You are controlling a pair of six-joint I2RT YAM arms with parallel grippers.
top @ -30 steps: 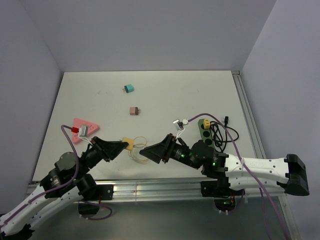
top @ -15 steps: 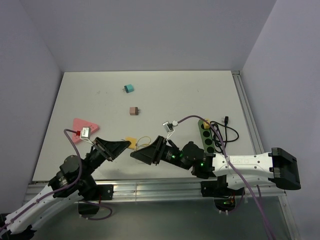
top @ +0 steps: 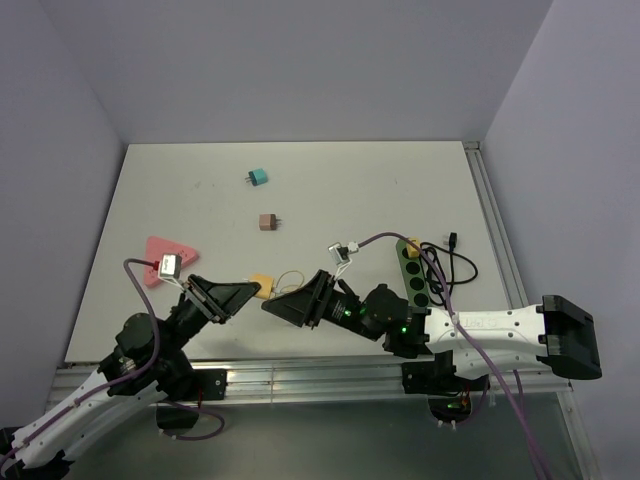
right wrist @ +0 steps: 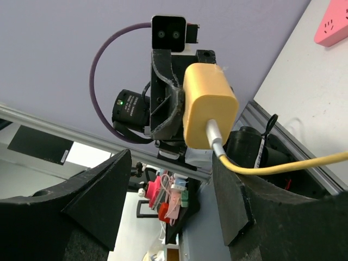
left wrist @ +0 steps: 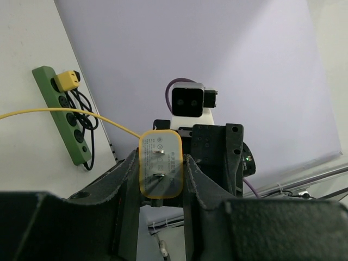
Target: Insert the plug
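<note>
From above, the left fingers (top: 225, 295) are clamped on the yellow plug (top: 262, 285), held near the front edge of the bench (top: 350, 180). Its yellow cable (top: 290, 277) loops behind it. The right fingers (top: 300, 303) face them close by, spread apart. I'd judge a handover is being set up, since the green power strip (top: 412, 270) lies on the right arm's side.

The left wrist view shows the prongs turned towards that camera, so the grip is on the plug's flanks.

The right wrist view shows the plug's back and cable presented between the open right fingers, not touching them. Taken that way, the prongs would lead.
</note>
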